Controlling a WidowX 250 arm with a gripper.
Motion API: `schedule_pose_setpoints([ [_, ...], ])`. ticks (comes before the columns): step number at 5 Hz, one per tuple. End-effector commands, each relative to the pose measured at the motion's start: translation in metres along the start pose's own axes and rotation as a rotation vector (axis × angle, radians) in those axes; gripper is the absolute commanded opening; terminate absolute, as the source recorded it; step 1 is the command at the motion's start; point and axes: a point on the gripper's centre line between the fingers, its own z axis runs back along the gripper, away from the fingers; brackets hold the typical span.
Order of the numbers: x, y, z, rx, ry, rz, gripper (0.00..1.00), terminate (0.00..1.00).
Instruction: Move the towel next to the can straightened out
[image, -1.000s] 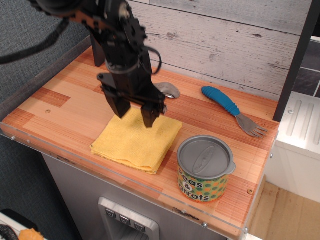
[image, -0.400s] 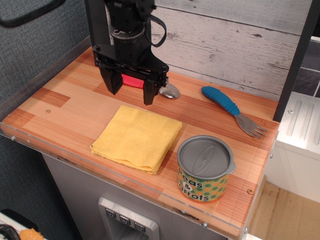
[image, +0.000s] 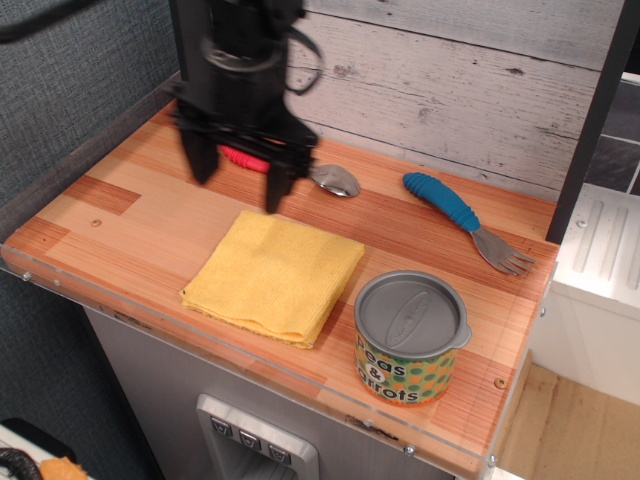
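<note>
The yellow towel (image: 273, 275) lies flat and squared on the wooden table, just left of the can (image: 410, 337), a short tin with a grey ridged lid and a green-and-orange dotted label. A narrow gap of wood separates them. My gripper (image: 236, 170) is open and empty, its two black fingers spread wide. It hangs above the table behind the towel's far left corner, clear of the cloth. The arm is blurred by motion.
A spoon with a red handle (image: 300, 172) lies behind the gripper near the back wall. A blue-handled fork (image: 462, 219) lies at the back right. A clear raised lip (image: 250, 365) runs along the table's front edge. A plank wall stands behind.
My gripper has let go of the towel, risen off it and moved back and to the left. The towel and can have stayed in place.
</note>
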Motion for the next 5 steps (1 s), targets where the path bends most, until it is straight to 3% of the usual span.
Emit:
schedule_pose_setpoints([
  [1, -0.033, 0.077, -0.017, -0.006, 0.07, 0.31, 1.0, 0.0],
  [3, -0.072, 0.115, -0.04, 0.03, 0.14, 0.439, 1.0, 0.0],
  [5, -0.083, 0.119, -0.041, 0.011, 0.124, 0.435, 1.0, 0.0],
])
